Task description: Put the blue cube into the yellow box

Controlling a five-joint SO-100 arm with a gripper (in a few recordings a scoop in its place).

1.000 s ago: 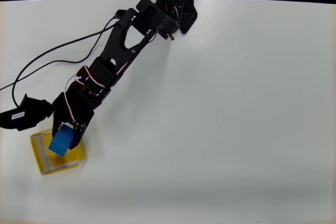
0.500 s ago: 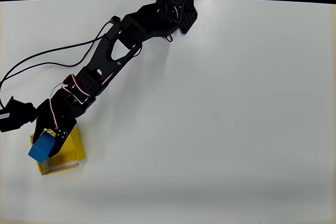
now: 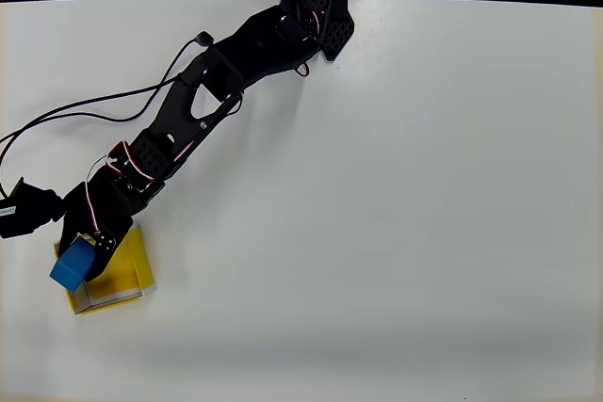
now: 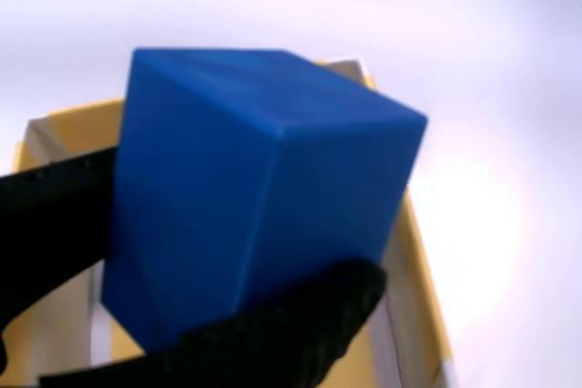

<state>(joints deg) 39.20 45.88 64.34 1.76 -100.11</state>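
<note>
In the overhead view, your gripper (image 3: 83, 253) clamps the blue cube (image 3: 73, 267) over the left edge of the yellow box (image 3: 127, 275) on the white table (image 3: 396, 214). The wrist view shows the box's pale rims beneath it.

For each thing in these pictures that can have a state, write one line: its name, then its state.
blue cube: gripped between the fingers, tilted, held above the box's left edge in the overhead view, not yet released.
yellow box: open-topped, flat on the table, nothing resting on the floor that shows.
gripper: shut on the blue cube, over the box.
table: white, bearing the box and the arm.
</note>
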